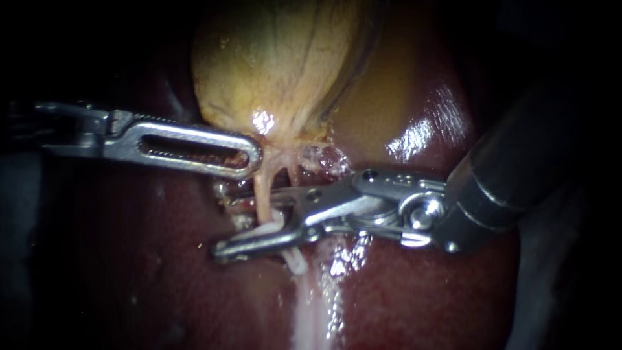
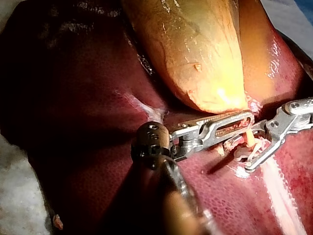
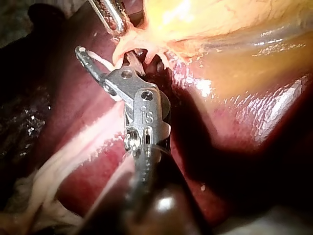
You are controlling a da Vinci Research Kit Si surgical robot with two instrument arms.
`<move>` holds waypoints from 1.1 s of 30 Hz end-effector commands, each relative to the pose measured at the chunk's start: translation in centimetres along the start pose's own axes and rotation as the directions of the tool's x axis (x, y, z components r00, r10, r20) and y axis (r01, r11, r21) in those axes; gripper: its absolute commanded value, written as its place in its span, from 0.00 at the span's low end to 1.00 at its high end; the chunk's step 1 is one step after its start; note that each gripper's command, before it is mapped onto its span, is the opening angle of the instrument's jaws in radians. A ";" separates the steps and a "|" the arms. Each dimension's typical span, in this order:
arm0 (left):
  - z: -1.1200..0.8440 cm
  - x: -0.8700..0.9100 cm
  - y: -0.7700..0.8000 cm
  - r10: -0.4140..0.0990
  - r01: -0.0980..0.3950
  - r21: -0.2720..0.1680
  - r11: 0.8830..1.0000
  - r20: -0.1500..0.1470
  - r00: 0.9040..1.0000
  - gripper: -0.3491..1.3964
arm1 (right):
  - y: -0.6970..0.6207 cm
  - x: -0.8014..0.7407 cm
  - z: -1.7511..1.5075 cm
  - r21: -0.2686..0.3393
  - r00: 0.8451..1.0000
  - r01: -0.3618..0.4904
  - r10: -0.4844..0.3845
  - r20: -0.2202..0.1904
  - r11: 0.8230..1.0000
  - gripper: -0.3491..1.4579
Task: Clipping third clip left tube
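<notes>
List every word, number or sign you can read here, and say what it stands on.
Right instrument: one small stamped mark on its metal head, in the right wrist view, reading "is".
Left instrument: no readable text.
On the gallbladder and the liver: no text at all.

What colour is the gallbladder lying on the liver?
The gallbladder is yellowish tan with faint darker streaks, seen best in the endoscope view.
</notes>
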 end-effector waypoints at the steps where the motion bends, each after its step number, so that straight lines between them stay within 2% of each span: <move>1: 0.00 0.00 0.00 0.000 0.000 0.000 1.000 0.000 1.000 0.00 | 0.00 0.02 -0.01 0.003 1.000 0.000 0.000 -0.005 1.000 0.44; 7: 0.00 0.00 0.00 0.000 0.000 0.000 1.000 0.000 1.000 0.00 | 0.04 0.12 -0.07 0.010 0.999 -0.004 0.004 -0.036 1.000 0.44; 11: 0.00 0.00 0.00 0.000 0.000 0.000 1.000 0.000 1.000 0.00 | 0.05 0.15 -0.09 0.009 0.999 -0.011 0.011 -0.041 1.000 0.43; 13: 0.00 0.00 0.00 0.000 0.000 0.000 1.000 0.000 1.000 0.00 | 0.04 0.13 -0.10 0.012 0.999 -0.034 0.034 -0.041 0.999 0.39; 14: 0.00 0.00 0.00 0.000 0.000 0.000 1.000 0.000 1.000 0.00 | 0.02 0.13 -0.12 0.014 0.998 -0.051 0.052 -0.042 0.999 0.35; 18: 0.00 0.00 0.00 0.000 0.000 0.000 1.000 0.000 1.000 0.00 | -0.01 0.10 -0.20 0.020 0.994 -0.103 0.104 -0.042 0.994 0.06; 19: 0.00 0.00 0.00 0.000 0.000 0.000 1.000 0.000 1.000 0.00 | -0.01 0.10 -0.21 0.020 0.993 -0.109 0.110 -0.042 0.994 0.01; 25: 0.00 0.00 -0.01 0.000 0.000 0.000 1.000 0.000 1.000 0.00 | 0.00 0.09 -0.22 0.020 0.985 -0.167 0.168 -0.046 0.986 0.00; 33: 0.00 0.00 -0.01 0.000 0.000 0.000 1.000 0.000 1.000 0.00 | 0.01 0.04 -0.21 0.019 0.981 -0.188 0.189 -0.037 0.982 0.00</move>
